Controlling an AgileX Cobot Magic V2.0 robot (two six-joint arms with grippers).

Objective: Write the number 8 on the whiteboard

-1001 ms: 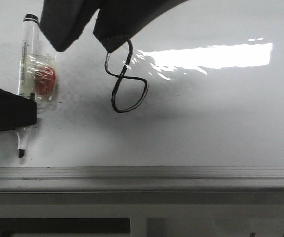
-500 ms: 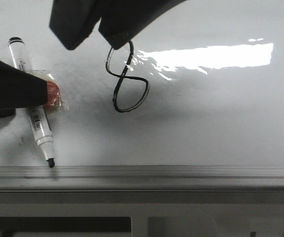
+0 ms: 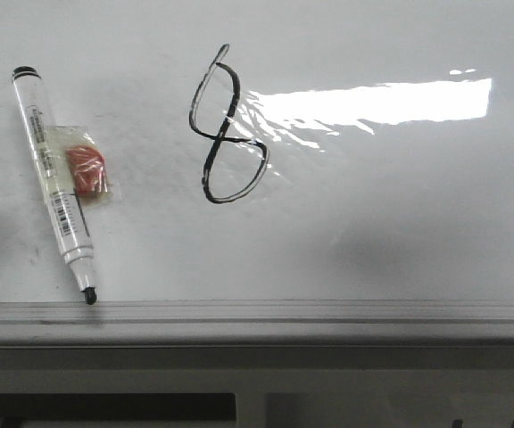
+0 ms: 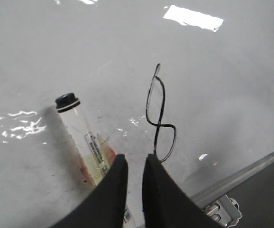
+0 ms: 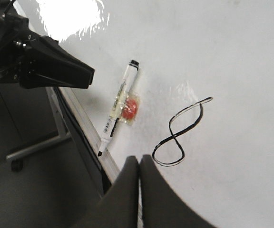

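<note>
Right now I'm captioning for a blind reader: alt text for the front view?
A thin black number 8 is drawn on a glossy whiteboard. To its left lies an uncapped marker, tip toward the board's near rail, with a red piece taped to it.

A: Where is the left pincer [image 4: 133, 167]?
B: Raised above the board, its two dark fingers [image 4: 112, 190] a narrow gap apart, gripping nothing.
A: And the right pincer [image 5: 139, 166]?
B: Also raised, its fingers [image 5: 123, 190] pressed together, with nothing between them.
</note>
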